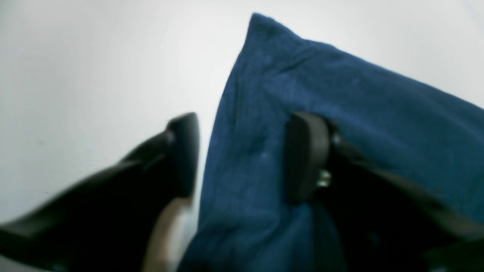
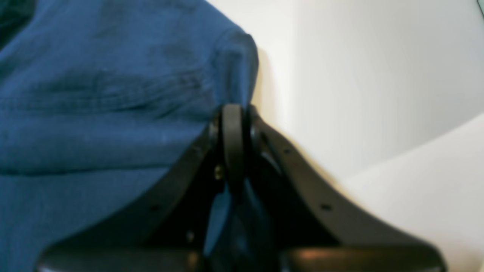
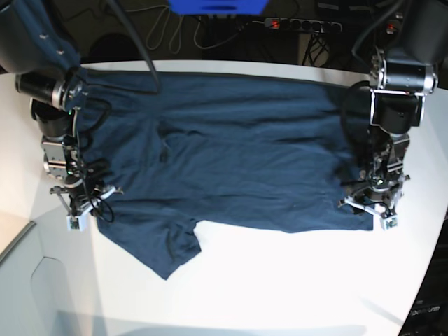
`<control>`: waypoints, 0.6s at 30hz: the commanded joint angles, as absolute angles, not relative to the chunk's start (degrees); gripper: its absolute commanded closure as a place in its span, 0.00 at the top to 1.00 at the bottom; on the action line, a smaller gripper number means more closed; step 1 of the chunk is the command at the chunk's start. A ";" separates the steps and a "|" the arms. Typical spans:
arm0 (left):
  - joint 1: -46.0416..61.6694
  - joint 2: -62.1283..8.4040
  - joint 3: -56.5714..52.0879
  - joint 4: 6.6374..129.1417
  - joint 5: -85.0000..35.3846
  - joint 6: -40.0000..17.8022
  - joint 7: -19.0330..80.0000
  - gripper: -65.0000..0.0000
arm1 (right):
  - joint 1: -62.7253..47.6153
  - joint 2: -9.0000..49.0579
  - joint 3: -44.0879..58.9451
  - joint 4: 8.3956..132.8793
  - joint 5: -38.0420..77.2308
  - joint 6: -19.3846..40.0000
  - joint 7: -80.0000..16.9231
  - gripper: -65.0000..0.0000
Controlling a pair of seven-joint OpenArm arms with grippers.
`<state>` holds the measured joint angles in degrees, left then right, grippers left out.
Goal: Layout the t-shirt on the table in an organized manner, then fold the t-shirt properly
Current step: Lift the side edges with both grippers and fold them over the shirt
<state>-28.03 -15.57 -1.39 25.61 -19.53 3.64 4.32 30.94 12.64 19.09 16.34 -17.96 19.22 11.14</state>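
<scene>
The dark navy t-shirt (image 3: 238, 154) lies spread across the white table (image 3: 280, 280), with a sleeve pointing toward the front. On the base view's left, my right gripper (image 3: 84, 203) sits at the shirt's edge. Its wrist view shows the right gripper (image 2: 234, 113) shut on a pinch of the t-shirt (image 2: 94, 94). On the base view's right, my left gripper (image 3: 371, 203) is at the shirt's other lower corner. In the left wrist view, the left gripper (image 1: 244, 128) is open, straddling the edge of the t-shirt (image 1: 378, 113): one finger (image 1: 306, 151) rests on the cloth, the other (image 1: 185, 151) over bare table (image 1: 75, 56).
A power strip (image 3: 308, 24) and cables lie behind the table's far edge, beside a blue object (image 3: 217, 5). The table's curved edge runs near the left gripper on the base view's right. A table edge (image 2: 416, 151) shows in the right wrist view.
</scene>
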 commanded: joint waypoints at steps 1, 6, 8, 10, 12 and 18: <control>-29.05 -16.40 -1.54 26.33 -19.56 3.65 3.21 0.38 | 31.16 12.97 18.95 16.22 -18.86 19.47 7.52 0.00; -28.97 -16.40 -1.54 26.33 -19.56 3.65 3.21 0.00 | 31.16 13.05 19.12 16.22 -18.86 19.47 7.52 0.00; -28.97 -16.40 -1.54 26.77 -19.56 3.65 3.21 0.03 | 31.16 13.05 19.12 16.31 -18.86 19.47 7.60 0.00; -28.97 -16.40 -1.54 26.95 -19.56 3.65 3.21 0.00 | 31.34 13.05 19.21 16.40 -18.77 19.47 7.69 0.00; -29.05 -16.40 -1.63 27.56 -19.56 3.65 3.21 0.00 | 31.43 13.05 19.30 16.40 -18.68 19.47 7.78 0.00; -25.54 -16.40 -1.63 39.69 -19.56 3.82 3.74 0.00 | 30.99 12.53 19.38 21.14 -18.51 19.47 7.78 0.00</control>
